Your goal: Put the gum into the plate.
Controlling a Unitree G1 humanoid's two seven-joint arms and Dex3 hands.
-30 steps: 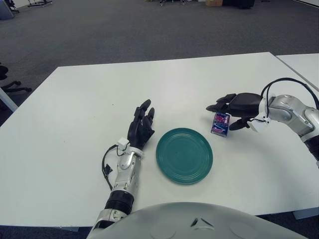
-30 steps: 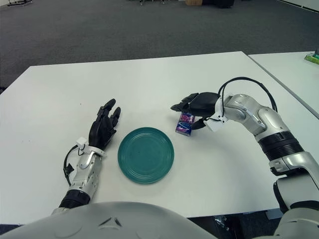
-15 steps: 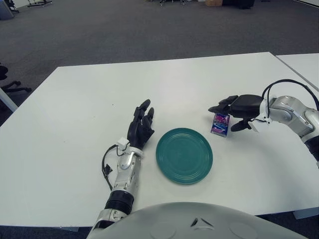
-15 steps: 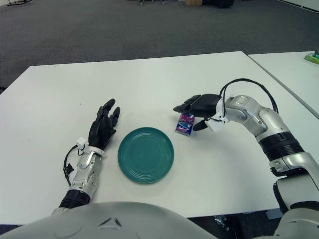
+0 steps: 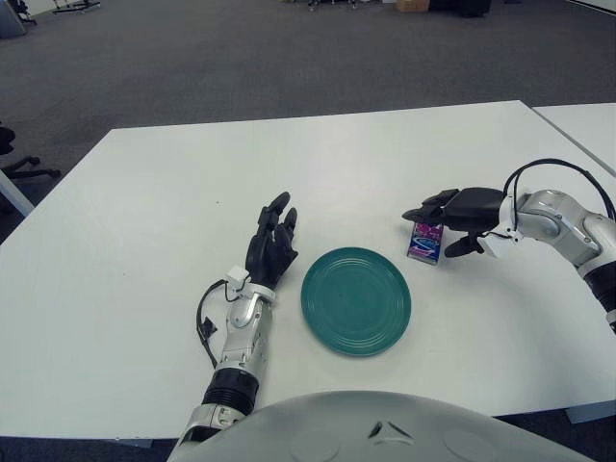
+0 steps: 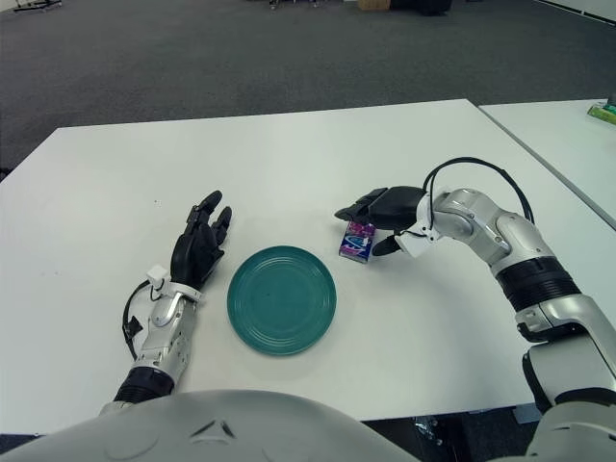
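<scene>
Lowered a little since a second earlier, the right hand (image 5: 450, 214) was seen closer to the worktop (image 5: 144, 260), with its dark fingers (image 5: 423, 208) reaching over the top of the gum (image 5: 425, 241) and its thumb (image 5: 460, 245) down at the pack's right side. Whether the digits actually pressed on the pack could not be told; the hand was set loosely about it, neither wide nor clamped, and nothing was lifted. The gum itself was unmoved across the frames: a small purple and blue pack, stood upright on the white worktop, just beside the plate (image 5: 356, 300) at about 1 o'clock from the plate's centre, near the rim but apart from it.

The plate, a round green dish with ridged rings, was seen lying flat on the worktop near the front edge. Nothing was held in it; its whole face was bare.

The left hand (image 5: 271, 246) was seen at 9 o'clock from the plate, just beside its rim, palm turned sideways toward the plate with the fingers stretched out and pointed away from the robot, and nothing was held by it. Its place and pose were unchanged from the earlier frames. A black cable (image 5: 206, 322) was looped by its wrist. The plate was likewise unshifted. A second white worktop (image 6: 568, 135) was seen at the far right.
</scene>
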